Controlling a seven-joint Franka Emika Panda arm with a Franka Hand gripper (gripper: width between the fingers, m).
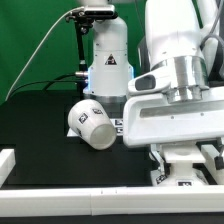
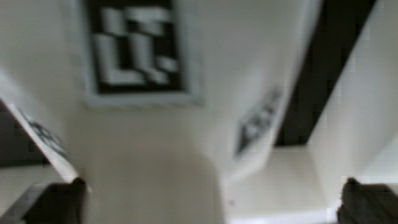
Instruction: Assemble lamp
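Observation:
The lamp's cup-like white shade [image 1: 90,122] lies on its side on the black table, its open mouth towards the exterior view's right. My gripper [image 1: 183,155] hangs low at the exterior view's right, over a squarish white lamp base [image 1: 186,176]. In the wrist view this base [image 2: 160,150] fills the picture, with tags on three of its side faces. The gripper [image 2: 217,200] is open. Its dark fingertips [image 2: 59,203] stand far apart, one on each side of the base. I cannot tell whether they touch it.
A white rail [image 1: 100,205] runs along the table's front edge, and another stands at the exterior view's left [image 1: 6,160]. The robot's white pedestal [image 1: 108,62] rises behind the shade before a green backdrop. A cable arcs over at the upper left.

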